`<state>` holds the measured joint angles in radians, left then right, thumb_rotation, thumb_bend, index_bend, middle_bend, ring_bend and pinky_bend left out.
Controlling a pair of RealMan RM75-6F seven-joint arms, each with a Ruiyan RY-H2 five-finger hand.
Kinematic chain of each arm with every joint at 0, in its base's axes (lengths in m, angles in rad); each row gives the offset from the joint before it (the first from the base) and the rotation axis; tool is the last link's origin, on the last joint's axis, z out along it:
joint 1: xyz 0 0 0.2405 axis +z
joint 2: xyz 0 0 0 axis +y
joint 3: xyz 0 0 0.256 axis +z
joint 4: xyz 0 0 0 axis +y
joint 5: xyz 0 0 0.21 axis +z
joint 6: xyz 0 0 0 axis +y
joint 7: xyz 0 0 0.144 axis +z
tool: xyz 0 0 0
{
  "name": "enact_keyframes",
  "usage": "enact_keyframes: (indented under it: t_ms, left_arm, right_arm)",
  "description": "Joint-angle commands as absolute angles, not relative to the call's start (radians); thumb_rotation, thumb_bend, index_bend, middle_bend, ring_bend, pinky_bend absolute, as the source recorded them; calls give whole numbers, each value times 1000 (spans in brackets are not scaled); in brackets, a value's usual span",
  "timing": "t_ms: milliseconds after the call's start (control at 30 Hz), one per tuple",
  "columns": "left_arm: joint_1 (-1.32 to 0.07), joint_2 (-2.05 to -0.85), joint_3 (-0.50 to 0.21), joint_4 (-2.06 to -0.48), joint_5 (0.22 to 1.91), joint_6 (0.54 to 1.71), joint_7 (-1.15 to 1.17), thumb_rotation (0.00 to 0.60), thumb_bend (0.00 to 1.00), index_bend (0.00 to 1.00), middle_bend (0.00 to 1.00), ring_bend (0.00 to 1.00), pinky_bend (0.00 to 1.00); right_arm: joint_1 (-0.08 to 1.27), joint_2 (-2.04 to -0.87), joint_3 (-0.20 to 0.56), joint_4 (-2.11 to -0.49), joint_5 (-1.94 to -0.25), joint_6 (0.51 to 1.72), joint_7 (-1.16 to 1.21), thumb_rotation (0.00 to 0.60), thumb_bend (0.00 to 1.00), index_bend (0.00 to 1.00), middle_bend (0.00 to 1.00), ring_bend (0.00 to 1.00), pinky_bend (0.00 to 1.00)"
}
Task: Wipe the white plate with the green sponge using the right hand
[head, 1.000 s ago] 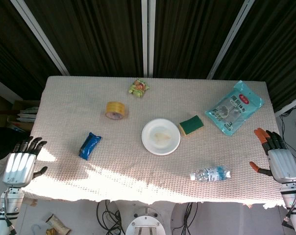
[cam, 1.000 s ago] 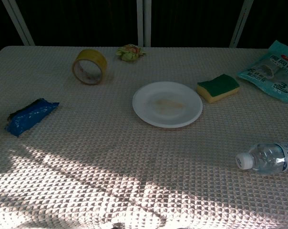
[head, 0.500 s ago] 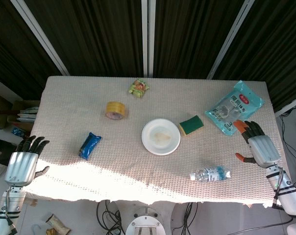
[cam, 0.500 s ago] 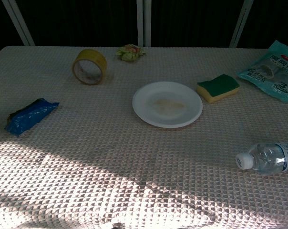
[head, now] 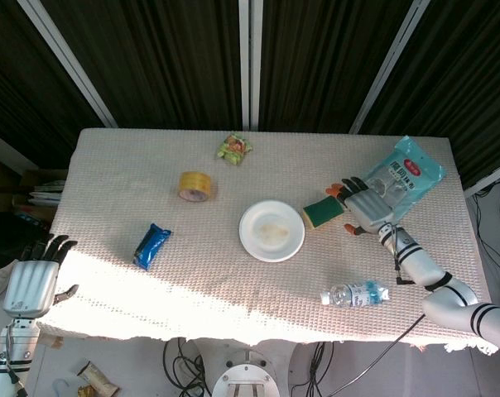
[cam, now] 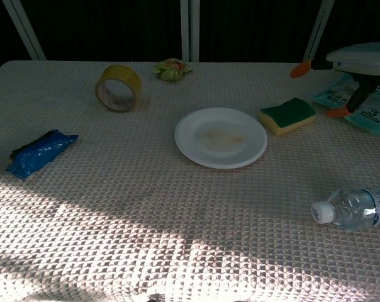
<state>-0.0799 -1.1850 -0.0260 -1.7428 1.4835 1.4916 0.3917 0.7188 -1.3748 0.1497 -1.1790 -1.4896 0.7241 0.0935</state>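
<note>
Just right of the plate lies the sponge, green side up; the right hand hovers beside it, fingers spread and empty, apparently poised to grasp it.

On the table I count one white plate, one green sponge, one roll of yellow tape, one blue packet, one small crumpled green wrapper, one clear water bottle lying on its side, and one teal plastic bag. Two robot hands are in sight.
</note>
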Motion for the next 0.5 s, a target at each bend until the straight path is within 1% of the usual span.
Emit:
enact_keyframes:
  t_ms: [33, 200, 500]
  left_arm:
    - [-82, -1186, -27, -1740, 1477, 1485, 390, 600, 90, 248, 198, 151, 203]
    - [-85, -1188, -29, -1739, 1468, 1480, 389, 600, 91, 248, 198, 151, 203]
    - [-89, -1191, -31, -1733, 1462, 1473, 383, 600, 91, 248, 198, 151, 203]
  right_arm:
    - [767, -1456, 137, -1080, -1479, 676, 106, 600, 212, 163, 121, 0, 43]
    - [790, -1513, 116, -1004, -1492, 673, 152, 600, 229, 183, 132, 0, 47]
    - [803, -1561, 70, -905, -1542, 728, 226, 600, 260, 258, 174, 11, 86]
